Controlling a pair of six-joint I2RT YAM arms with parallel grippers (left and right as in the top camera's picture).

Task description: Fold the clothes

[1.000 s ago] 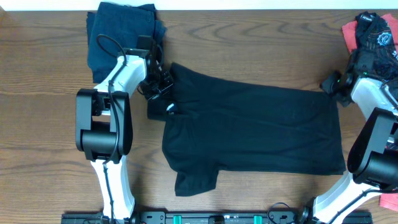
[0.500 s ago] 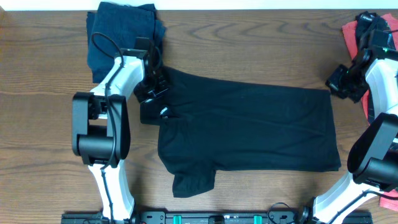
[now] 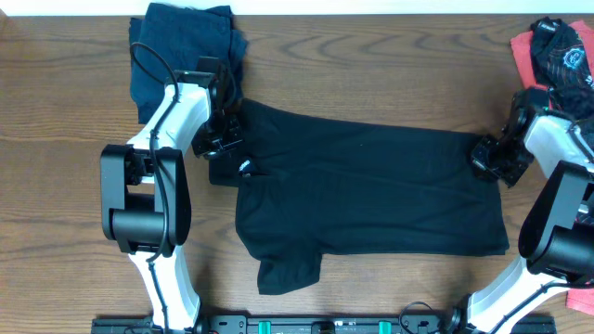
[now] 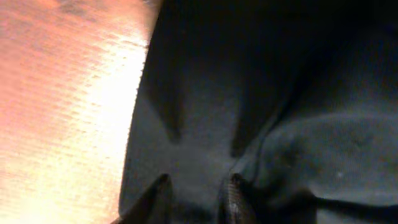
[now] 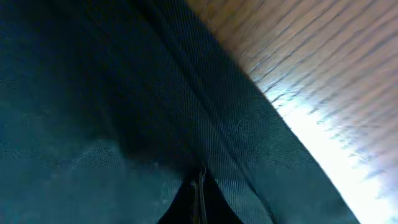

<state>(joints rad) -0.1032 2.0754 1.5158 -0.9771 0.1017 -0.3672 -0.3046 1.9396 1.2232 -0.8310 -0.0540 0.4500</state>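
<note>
A black T-shirt point(image 3: 371, 190) lies spread flat across the middle of the table, with one sleeve point(image 3: 290, 269) pointing to the front. My left gripper point(image 3: 225, 139) sits low over its top left corner. In the left wrist view the fingertips point(image 4: 233, 190) stand apart, with creased black fabric point(image 4: 205, 124) under the gap. My right gripper point(image 3: 489, 156) is at the shirt's top right corner. Its jaws are pressed together point(image 5: 200, 186) with dark cloth point(image 5: 124, 124) creased around the tips.
A folded dark navy pile point(image 3: 181, 46) lies at the back left, just behind my left arm. A heap of coral-red and black clothes point(image 3: 557, 51) sits at the back right edge. Bare wooden table point(image 3: 371, 65) runs along the back and the left side.
The shirt slid left with both grippers. My left jaws have parted over the fabric they held. My right gripper moved toward the front and left, onto the shirt's corner.
</note>
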